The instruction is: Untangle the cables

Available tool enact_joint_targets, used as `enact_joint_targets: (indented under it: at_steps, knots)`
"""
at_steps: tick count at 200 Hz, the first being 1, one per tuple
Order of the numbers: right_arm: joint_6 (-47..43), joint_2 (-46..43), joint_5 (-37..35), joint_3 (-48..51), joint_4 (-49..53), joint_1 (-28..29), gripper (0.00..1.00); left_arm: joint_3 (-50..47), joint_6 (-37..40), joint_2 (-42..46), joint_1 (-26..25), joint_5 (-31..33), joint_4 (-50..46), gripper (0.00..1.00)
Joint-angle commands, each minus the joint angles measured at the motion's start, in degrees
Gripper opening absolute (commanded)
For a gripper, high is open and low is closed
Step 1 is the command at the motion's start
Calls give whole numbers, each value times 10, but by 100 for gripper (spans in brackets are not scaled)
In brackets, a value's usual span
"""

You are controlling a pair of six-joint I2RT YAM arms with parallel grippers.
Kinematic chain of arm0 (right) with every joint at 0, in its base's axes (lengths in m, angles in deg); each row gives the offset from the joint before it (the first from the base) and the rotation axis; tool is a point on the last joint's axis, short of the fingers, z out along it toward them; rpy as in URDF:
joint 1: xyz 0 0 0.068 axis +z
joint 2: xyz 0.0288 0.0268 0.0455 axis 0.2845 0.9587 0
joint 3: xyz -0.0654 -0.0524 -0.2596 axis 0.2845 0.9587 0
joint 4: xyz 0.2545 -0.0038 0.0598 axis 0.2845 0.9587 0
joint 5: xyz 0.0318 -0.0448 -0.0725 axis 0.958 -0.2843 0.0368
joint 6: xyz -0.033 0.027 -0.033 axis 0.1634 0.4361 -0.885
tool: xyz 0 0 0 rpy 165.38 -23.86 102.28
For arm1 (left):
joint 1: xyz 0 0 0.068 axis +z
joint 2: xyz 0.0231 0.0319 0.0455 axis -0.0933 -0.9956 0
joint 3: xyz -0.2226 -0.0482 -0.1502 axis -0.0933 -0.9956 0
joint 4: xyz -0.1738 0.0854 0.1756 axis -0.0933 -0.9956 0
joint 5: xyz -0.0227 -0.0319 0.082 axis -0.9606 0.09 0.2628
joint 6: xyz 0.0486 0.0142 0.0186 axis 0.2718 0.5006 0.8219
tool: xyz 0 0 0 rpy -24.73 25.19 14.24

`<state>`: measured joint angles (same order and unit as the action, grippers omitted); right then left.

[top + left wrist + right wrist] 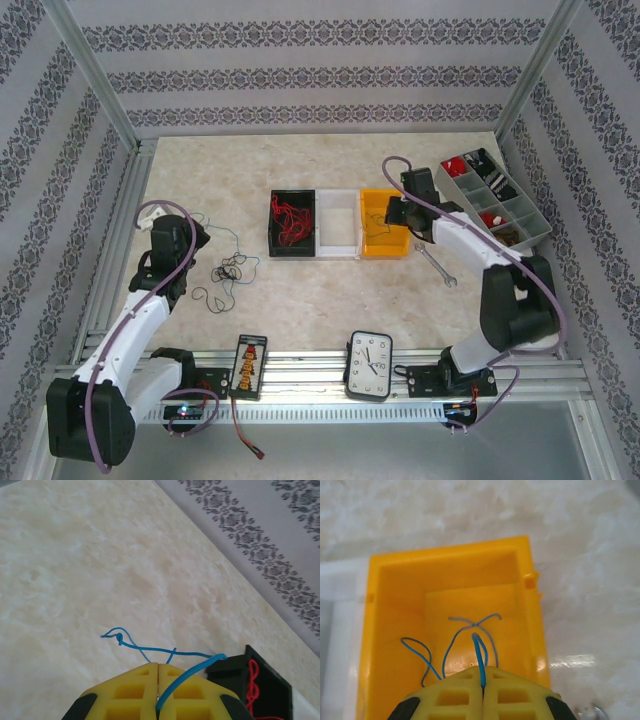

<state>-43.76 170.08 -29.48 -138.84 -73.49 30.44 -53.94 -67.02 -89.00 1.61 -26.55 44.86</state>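
Below, marbled tabletop [330, 290] w/ patterned walls [320, 60]

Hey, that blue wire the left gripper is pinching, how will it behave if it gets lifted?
Probably floppy: the blue wire bends in loose curves out of the left gripper, so it should dangle. Likely very light, being so thin. The small knot near its end may snag other strands.

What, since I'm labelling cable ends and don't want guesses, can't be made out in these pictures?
- Left wrist: left gripper hides the gripped end of its blue wire.
- Right wrist: right gripper hides where its blue strand ends, over the orange bin.
- Top external: loose cables on the table are too thin to trace crossings.
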Motion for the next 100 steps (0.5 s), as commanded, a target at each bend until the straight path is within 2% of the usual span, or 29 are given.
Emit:
enact_joint_targets:
  at_steps: [1, 16, 39, 53, 69, 100]
  knots:
    - [11, 24, 19, -27, 4, 7, 17, 36, 35, -7, -5, -23, 40, 0]
    - [21, 16, 4, -28, 1, 8, 37, 51, 42, -14, -6, -41, 44, 0]
    - [16, -28, -14, -23, -12, 12, 51, 73, 64, -23, -6, -100, 68, 0]
    - [7, -55, -9, -19, -17, 16, 53, 84, 81, -23, -6, -148, 85, 0]
    - [-2, -82, 30, -10, -29, 25, 54, 99, 100, -15, -6, -206, 96, 0]
    - [-9, -127, 164, 19, -91, 80, 52, 132, 121, 3, -6, -334, 100, 0]
